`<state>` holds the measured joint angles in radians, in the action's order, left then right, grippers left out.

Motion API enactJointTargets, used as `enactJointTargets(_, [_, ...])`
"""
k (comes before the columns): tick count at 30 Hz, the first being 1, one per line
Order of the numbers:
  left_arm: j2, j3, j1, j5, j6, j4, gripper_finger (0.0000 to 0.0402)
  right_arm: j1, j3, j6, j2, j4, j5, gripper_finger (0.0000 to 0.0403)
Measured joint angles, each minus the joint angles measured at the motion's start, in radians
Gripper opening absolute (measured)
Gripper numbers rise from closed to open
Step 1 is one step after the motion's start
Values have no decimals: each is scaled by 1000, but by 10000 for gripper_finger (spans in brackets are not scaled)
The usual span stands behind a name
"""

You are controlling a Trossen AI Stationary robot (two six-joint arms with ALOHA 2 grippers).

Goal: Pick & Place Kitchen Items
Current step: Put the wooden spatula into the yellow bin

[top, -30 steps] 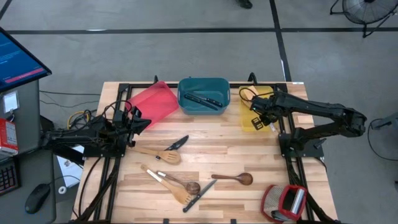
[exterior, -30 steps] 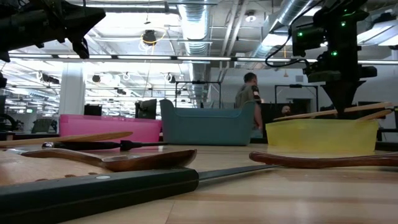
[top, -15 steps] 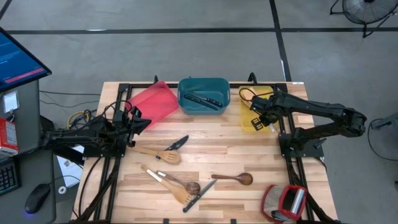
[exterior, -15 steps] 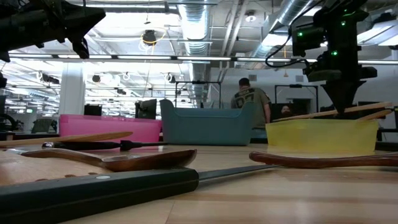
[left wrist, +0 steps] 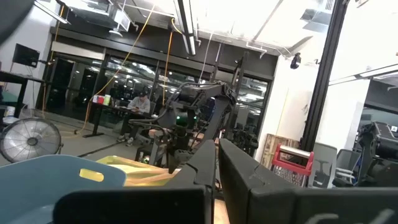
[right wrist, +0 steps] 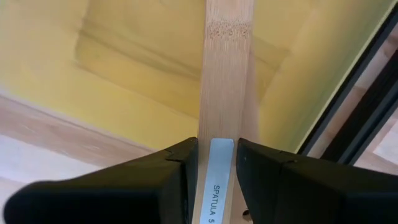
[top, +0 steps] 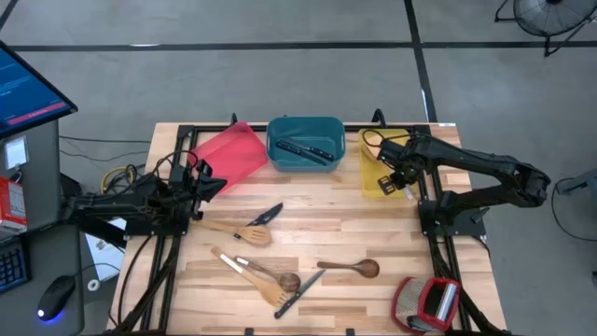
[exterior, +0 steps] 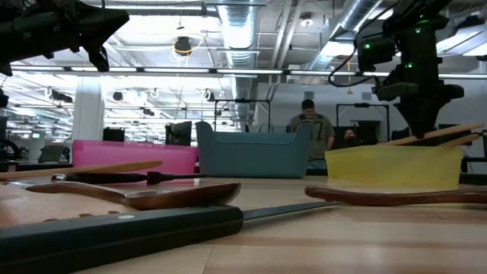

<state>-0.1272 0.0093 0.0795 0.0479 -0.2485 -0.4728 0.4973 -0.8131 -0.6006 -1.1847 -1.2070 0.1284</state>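
My right gripper (top: 394, 174) hangs over the yellow tray (top: 373, 161) at the back right and is shut on a light wooden spatula (right wrist: 225, 74) labelled "SPATULA 5". In the low view its handle (exterior: 445, 132) slants up over the tray's rim, beside a second wooden handle (exterior: 466, 139). My left gripper (top: 213, 187) is shut and empty, held above the table's left side. Black-handled knives (top: 306, 149) lie in the teal tray (top: 304, 142). A knife (top: 268, 214), a slotted spatula (top: 244, 231), a wooden spoon (top: 351, 269) and more utensils (top: 266, 277) lie flat on the table. My right gripper pinches the spatula's handle (right wrist: 221, 132) by its two long edges between its two fingers (right wrist: 181, 163). The fingers come from above, pointing down into the yellow tray. The handle runs on past the fingers, tilted, with its free end above the tray's rim (exterior: 456, 131).
A red tray (top: 230, 154) stands at the back left. A bulky red-and-silver object (top: 426, 303) sits at the near right corner. A black frame (top: 438, 224) edges the table. A person (exterior: 310, 135) stands in the room beyond.
My right gripper has shifted a little toward the table's right edge over the yellow tray. The spatula's end inside the tray has sunk below the rim, so the handle slants more steeply. The person behind has turned.
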Motion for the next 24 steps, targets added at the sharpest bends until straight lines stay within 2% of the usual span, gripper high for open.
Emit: enactJointTargets(24, [0, 0, 0, 0, 0, 0, 3, 3, 0, 9, 0, -42, -24, 88])
